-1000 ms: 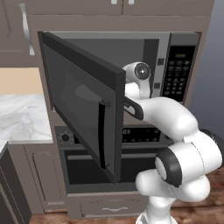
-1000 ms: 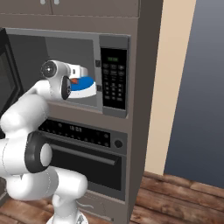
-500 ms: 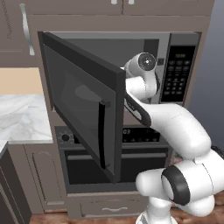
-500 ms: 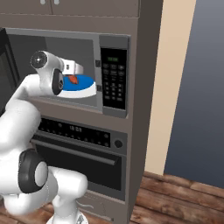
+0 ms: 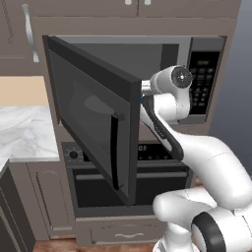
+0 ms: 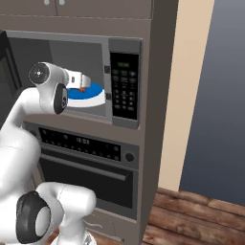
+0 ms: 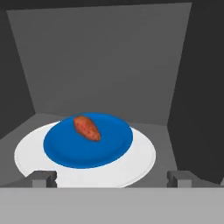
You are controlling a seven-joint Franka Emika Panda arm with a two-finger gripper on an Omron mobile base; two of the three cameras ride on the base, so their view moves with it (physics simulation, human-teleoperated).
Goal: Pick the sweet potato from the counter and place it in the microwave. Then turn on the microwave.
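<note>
The sweet potato, a small reddish-orange lump, lies on a round blue plate that rests on the white turntable inside the microwave. My gripper is open and holds nothing, just in front of the turntable and a short way back from the sweet potato. In the right base view the sweet potato shows on the plate beside my hand at the cavity's mouth. The microwave door is swung wide open to the left. The marble counter lies at the far left.
The black keypad panel is at the microwave's right. An oven with a clock display and knob sits directly below. The open door juts out towards the base, close to my forearm. A tall cabinet wall stands to the right.
My wrist has risen and drawn back from the cavity. The sweet potato stays on the blue plate, and the jaws remain open.
</note>
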